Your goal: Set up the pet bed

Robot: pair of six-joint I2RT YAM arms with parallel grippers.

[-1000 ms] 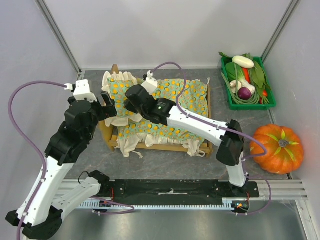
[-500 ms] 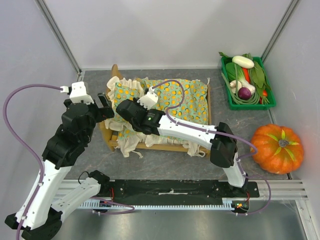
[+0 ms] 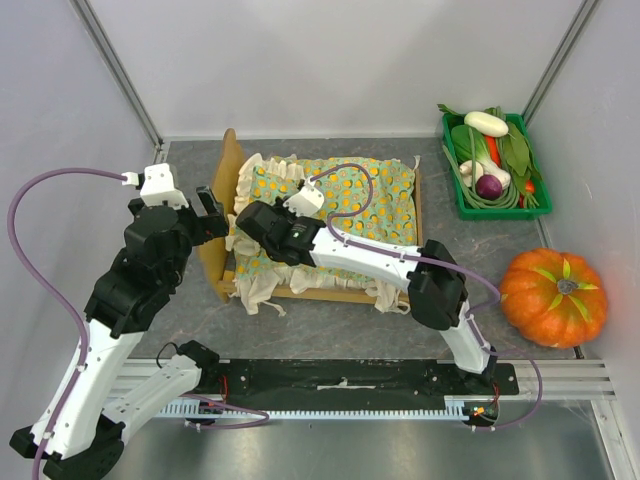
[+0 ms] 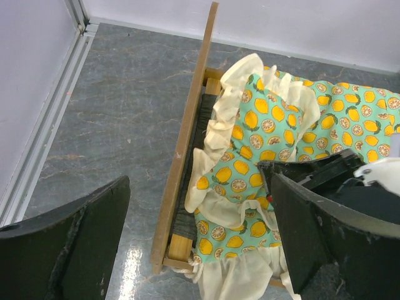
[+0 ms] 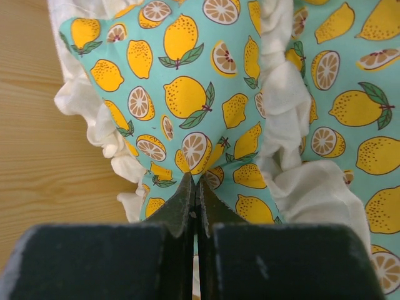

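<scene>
The pet bed [image 3: 224, 172] is a light-wood frame with its tall headboard [image 4: 187, 137] on the left. A green lemon-print blanket [image 3: 385, 200] with white ruffles covers it. The matching small pillow [image 3: 266, 184] lies against the headboard. My right gripper [image 3: 250, 222] is shut, its tips [image 5: 197, 181] pinching the pillow [image 5: 181, 94] fabric next to the wooden headboard [image 5: 25, 125]. My left gripper [image 3: 214, 215] hangs open just left of the bed. In its wrist view the wide-apart fingers [image 4: 69, 250] straddle the bed's near headboard corner and hold nothing.
A green crate of toy vegetables [image 3: 495, 165] stands at the back right. An orange pumpkin [image 3: 553, 297] sits at the right. Grey walls close in the left, back and right sides. The right arm stretches across the bed's front rail.
My right gripper has lowered the pillow, drawing it slightly right and nearer. More of the headboard now shows. The left gripper has barely moved.
</scene>
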